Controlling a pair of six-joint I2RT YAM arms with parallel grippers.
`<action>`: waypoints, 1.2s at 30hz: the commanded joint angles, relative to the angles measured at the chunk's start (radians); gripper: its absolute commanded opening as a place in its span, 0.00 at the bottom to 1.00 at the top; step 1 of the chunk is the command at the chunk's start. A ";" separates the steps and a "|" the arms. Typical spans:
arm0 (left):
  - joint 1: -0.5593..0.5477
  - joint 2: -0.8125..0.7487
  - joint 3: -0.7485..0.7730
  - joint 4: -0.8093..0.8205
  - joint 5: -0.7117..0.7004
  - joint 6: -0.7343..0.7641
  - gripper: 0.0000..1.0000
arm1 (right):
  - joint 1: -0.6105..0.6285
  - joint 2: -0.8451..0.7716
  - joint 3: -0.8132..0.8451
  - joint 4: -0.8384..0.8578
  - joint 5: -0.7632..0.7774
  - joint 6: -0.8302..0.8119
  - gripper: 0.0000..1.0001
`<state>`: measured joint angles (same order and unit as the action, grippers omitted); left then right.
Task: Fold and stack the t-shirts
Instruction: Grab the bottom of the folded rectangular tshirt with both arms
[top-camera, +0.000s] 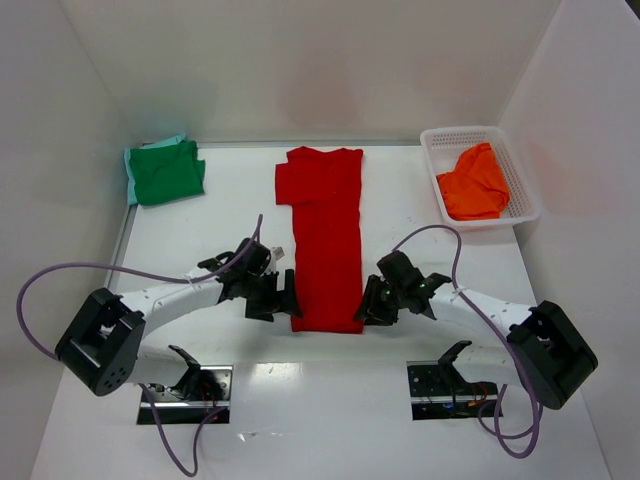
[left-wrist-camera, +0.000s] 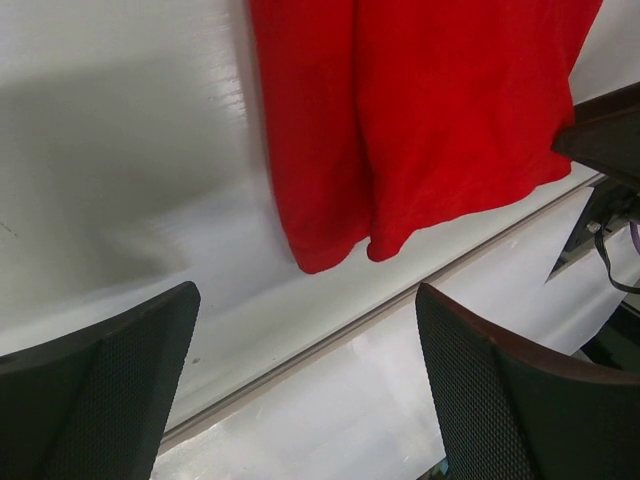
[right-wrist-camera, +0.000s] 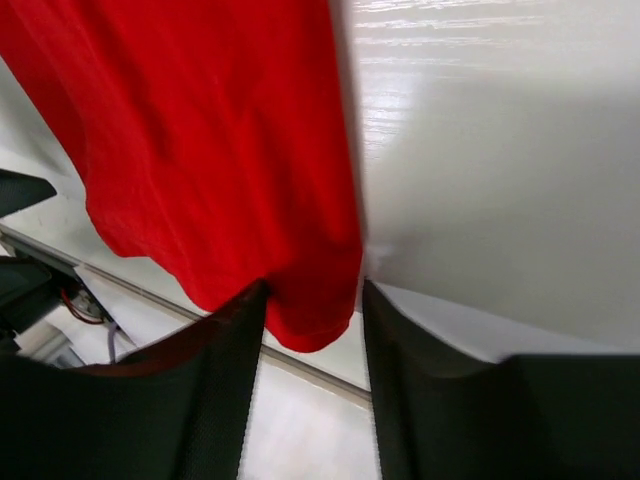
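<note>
Left end effector (left-wrist-camera: 305, 335) gapes wide (beside the cloth), right end effector (right-wrist-camera: 315, 305) half-spread astride red t-shirt (right-wrist-camera: 200, 120) corner.

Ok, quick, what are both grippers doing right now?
Left gripper: open, empty, near the hem of the red t-shirt.
Right gripper: partly open, a hem corner of the red t-shirt between its jaws, not clamped.

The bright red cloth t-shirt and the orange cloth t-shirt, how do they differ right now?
The bright red cloth t-shirt lies flat on the white table, laid out as a long narrow strip; the orange cloth t-shirt sits crumpled in the white plastic lattice basket. The red one looks much longer than the bunched orange one. Both are plain, without prints.
</note>
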<state>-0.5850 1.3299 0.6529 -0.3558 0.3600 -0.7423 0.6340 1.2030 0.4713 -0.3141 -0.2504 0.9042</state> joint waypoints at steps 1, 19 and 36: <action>0.005 0.010 0.024 0.036 0.019 -0.032 0.96 | 0.012 -0.008 0.032 0.038 0.016 0.004 0.43; 0.005 0.164 0.033 0.075 0.056 -0.040 0.78 | 0.012 -0.008 -0.020 0.089 0.007 0.042 0.10; 0.005 0.301 0.051 0.103 0.094 -0.060 0.51 | 0.012 -0.017 -0.020 0.089 0.007 0.033 0.10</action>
<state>-0.5815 1.5876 0.7089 -0.2383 0.5092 -0.8171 0.6373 1.2022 0.4633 -0.2692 -0.2504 0.9348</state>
